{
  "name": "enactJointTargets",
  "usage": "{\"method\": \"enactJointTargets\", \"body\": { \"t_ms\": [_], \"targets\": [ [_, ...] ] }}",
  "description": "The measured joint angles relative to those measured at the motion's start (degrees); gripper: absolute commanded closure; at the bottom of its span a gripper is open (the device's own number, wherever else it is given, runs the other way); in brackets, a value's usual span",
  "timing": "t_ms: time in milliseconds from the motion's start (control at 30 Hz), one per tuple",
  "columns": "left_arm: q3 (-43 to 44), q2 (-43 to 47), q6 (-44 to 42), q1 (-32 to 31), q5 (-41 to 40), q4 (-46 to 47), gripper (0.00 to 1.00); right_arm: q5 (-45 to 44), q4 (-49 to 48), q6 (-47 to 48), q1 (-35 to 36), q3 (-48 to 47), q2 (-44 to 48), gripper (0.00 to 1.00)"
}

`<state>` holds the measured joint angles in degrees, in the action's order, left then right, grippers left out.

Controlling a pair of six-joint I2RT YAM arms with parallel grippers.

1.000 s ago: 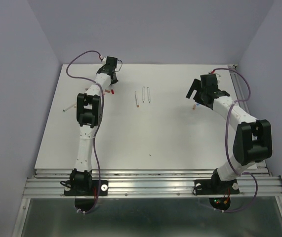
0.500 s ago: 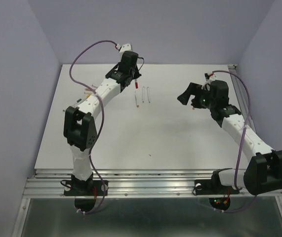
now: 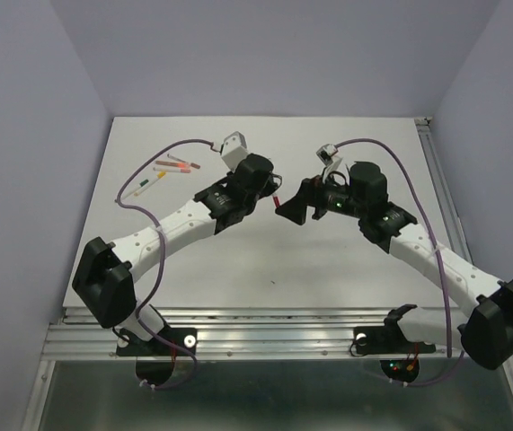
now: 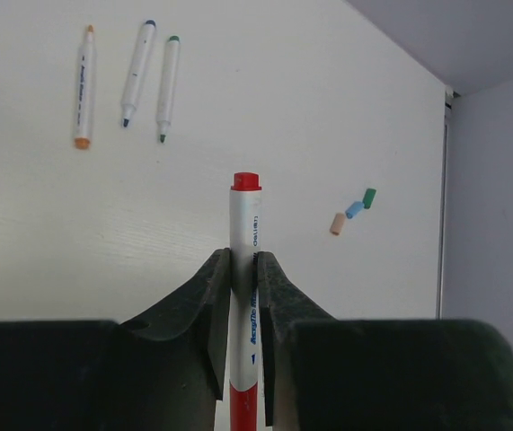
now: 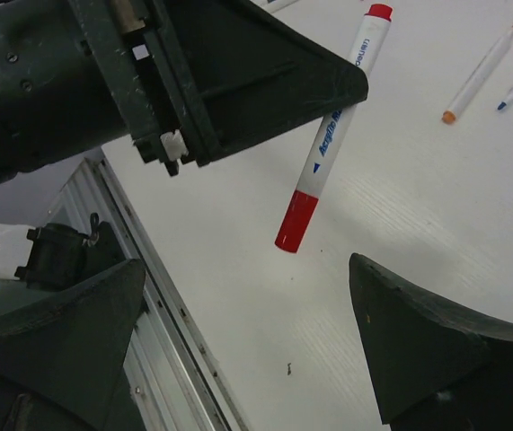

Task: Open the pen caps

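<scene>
**Red-capped marker held up, cap not yet pulled**

A white marker (image 4: 244, 224) is clamped by its barrel in the left gripper (image 4: 243, 262) and held off the table (image 3: 346, 144). The red cap (image 5: 296, 220) is still on and sticks out past the fingers. The right gripper (image 5: 247, 269) is spread fully wide with nothing held; the cap tip is seen just ahead of its gap.

Long axis: slanted in the right wrist view, with the cap end down-left toward the right gripper and the small red end plug (image 5: 379, 12) up-right, away from it.

The cap is judged light, stiff, smooth plastic, likely slippery and press-fitted. It should be pinched across the red sides only, not the white barrel, then pulled straight along the axis.

Three uncapped pens (image 4: 137, 63) and three loose caps (image 4: 354, 209) are left lying on the table beyond.
</scene>
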<state>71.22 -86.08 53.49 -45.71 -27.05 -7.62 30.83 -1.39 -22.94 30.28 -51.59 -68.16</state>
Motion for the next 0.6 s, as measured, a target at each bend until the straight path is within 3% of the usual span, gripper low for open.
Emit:
{"method": "enactJointTargets", "body": {
  "t_ms": [233, 333, 600],
  "targets": [
    [0.31, 0.74, 4.5, -4.81, -5.22, -0.26, 1.0, -6.21, 1.36, -1.38, 3.58, -0.81, -1.03, 0.0],
    [1.09, 0.74, 5.18, -5.25, -6.54, -0.7, 1.0, -8.81, 2.54, -1.73, 4.26, -1.79, -2.08, 0.05],
    [2.43, 0.74, 5.9, -6.12, -8.15, -0.92, 1.0, -11.82, 4.76, -2.95, 4.7, -2.84, -4.72, 0.34]
  ]
}}
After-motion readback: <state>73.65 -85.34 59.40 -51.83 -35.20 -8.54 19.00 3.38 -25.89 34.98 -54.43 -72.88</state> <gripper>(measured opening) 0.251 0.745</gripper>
